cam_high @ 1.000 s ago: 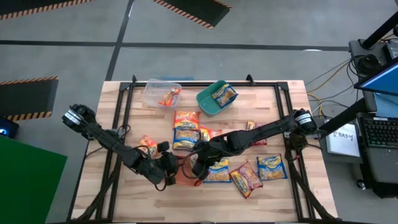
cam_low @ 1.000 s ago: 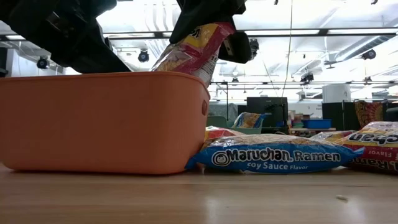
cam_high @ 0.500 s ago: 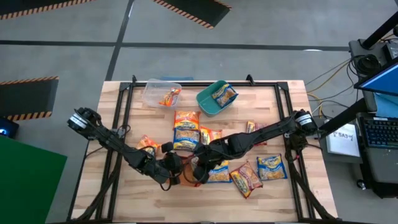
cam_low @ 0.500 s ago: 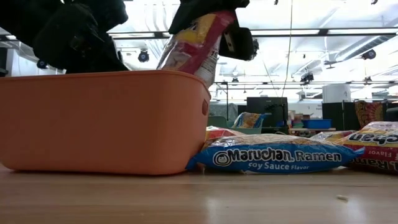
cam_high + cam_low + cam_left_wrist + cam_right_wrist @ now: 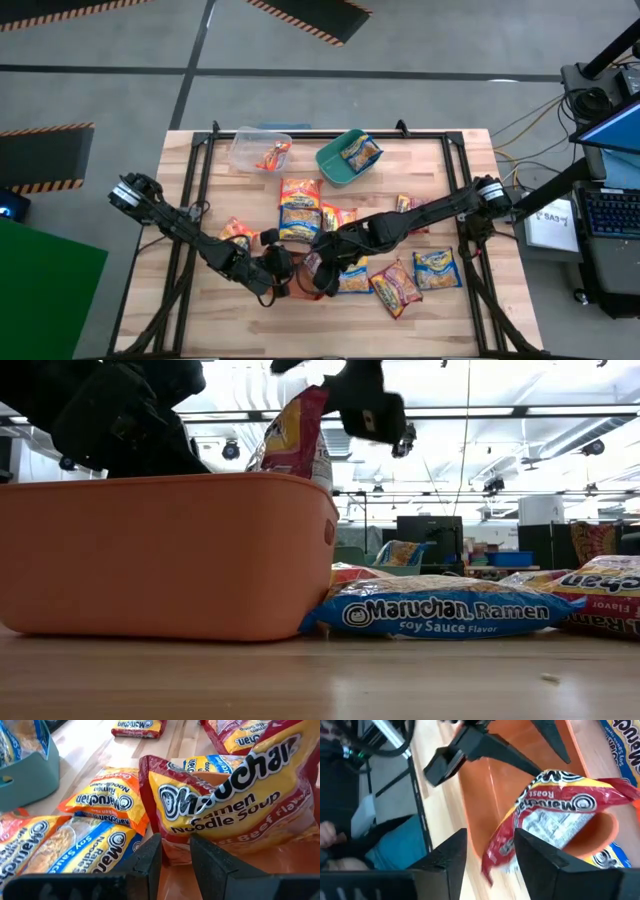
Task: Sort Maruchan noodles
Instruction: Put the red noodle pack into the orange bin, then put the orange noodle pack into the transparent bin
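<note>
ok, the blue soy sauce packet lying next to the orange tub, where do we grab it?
Take the blue soy sauce packet by its tapered end farthest from the orange tub, coming straight down. It lies flat on the table, puffed in the middle, with its other end at the tub wall, so a side approach there looks blocked.
</note>
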### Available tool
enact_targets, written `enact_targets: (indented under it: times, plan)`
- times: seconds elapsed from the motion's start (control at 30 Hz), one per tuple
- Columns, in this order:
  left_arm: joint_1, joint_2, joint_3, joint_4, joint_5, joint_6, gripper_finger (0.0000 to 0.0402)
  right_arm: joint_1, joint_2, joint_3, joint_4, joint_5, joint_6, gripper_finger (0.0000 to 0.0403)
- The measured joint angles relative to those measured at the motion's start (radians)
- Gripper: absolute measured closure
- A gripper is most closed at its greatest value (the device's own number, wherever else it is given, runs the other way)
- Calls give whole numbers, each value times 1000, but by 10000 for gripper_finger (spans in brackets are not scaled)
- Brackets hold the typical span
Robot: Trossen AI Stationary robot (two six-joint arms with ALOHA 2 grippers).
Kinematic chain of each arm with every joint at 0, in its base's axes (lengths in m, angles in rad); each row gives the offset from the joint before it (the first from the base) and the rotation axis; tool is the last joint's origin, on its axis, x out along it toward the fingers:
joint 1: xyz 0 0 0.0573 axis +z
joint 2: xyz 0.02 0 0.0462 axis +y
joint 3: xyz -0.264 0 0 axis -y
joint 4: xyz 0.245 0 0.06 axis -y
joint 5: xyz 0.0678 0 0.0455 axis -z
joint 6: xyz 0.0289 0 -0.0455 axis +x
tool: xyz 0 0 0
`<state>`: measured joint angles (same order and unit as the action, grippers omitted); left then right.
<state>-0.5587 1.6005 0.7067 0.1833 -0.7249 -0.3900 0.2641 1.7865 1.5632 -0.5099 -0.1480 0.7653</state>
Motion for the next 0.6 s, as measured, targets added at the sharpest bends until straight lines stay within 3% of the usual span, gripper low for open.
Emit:
enact_targets:
  times: [0.13,0.27,0.43,0.6]
  plan:
    - [-2,-3,0,-10,23,54,316,8,-52,-1,-110,32,-135,244]
    - [-4,-31,0,-24,136,109,316,32,-119,-45,-166,152,-240,259]
    - [-10,-99,0,-13,244,177,316,44,-214,-159,-99,239,-298,289]
    - [-5,-147,0,76,240,305,316,43,-346,-364,122,254,-375,319]
